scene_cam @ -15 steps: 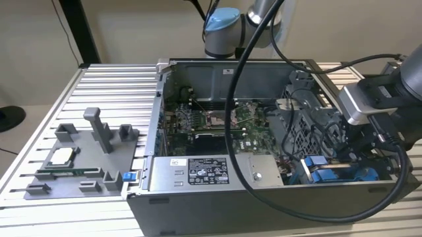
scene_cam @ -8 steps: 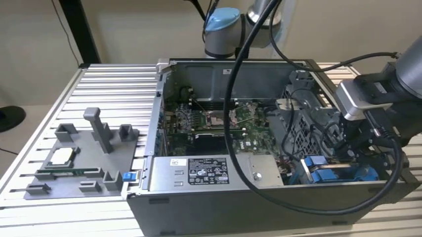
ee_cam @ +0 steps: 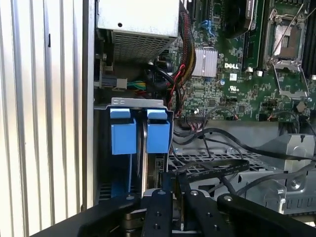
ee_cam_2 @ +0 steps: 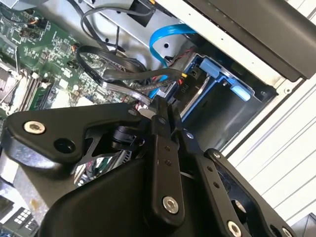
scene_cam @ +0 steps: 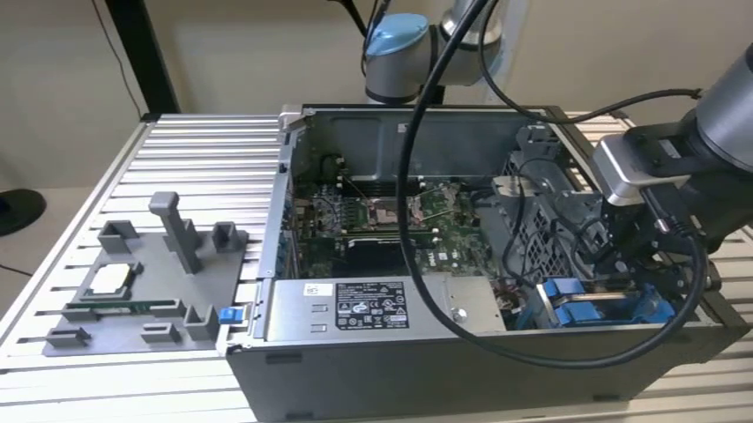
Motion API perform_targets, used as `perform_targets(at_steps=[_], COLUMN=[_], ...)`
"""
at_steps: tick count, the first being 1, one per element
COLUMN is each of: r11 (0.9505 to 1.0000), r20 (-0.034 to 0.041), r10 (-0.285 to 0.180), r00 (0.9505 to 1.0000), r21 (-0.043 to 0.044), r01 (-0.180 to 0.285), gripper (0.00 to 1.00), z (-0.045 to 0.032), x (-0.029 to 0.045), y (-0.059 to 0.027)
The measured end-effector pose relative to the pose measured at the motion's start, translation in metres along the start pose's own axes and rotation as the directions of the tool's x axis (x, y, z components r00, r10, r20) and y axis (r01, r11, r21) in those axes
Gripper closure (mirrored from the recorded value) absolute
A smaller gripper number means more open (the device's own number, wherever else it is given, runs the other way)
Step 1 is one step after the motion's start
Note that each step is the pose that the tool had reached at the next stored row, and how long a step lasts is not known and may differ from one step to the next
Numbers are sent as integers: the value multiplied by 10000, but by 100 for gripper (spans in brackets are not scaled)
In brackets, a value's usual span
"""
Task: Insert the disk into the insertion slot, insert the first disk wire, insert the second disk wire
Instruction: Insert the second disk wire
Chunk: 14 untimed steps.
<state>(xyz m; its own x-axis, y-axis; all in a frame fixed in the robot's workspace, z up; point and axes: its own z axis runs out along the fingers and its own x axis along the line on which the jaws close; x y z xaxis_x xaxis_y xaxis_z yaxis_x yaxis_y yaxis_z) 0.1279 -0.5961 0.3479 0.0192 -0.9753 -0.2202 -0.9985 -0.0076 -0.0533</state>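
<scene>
Beige wall (scene_cam: 235, 53) behind, plain, evenly lit. Black upright post (scene_cam: 144, 53) at exterior view's left. Desk (scene_cam: 200, 167) w/ ribbed aluminium top. Dark round base (scene_cam: 14, 211) on pale floor (scene_cam: 35, 256), far left.

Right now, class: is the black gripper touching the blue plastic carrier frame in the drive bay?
Cannot tell. In the second wrist view the gripper tips overlap the blue plastic carrier frame; neither contact nor gap shows.

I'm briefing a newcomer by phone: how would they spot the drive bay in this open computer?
Find the open computer case on the slatted table. In its corner at the exterior view's right, past the grey labelled power-supply box, sits the insertion slot. Its bright blue plastic clips set it apart from the green motherboard.
</scene>
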Motion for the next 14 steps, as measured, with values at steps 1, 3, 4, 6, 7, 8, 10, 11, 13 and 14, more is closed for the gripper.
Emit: perform_targets(at_steps=[1,3,4,6,7,8,10,11,13,14], r11=[10000,9997,9992,9983,9982,9981,9979,9978,9976,9975], r20=[-2,-12,-20,-27,-29,-29,-30,-31,-32,-33], r10=[34,252,396,574,589,603,634,649,678,692], r00=[10000,9997,9992,9983,9983,9982,9980,9979,9977,9976], r21=[8,57,90,130,134,137,144,148,154,158], r01=[-34,-252,-396,-574,-589,-603,-633,-648,-677,-691], gripper=[100,100,100,100,100,100,100,100,100,100], z=[0,1,0,0,0,0,0,0,0,0], x=[0,0,-1,0,0,0,0,0,0,0], y=[0,0,0,-1,-1,-1,0,0,0,0])
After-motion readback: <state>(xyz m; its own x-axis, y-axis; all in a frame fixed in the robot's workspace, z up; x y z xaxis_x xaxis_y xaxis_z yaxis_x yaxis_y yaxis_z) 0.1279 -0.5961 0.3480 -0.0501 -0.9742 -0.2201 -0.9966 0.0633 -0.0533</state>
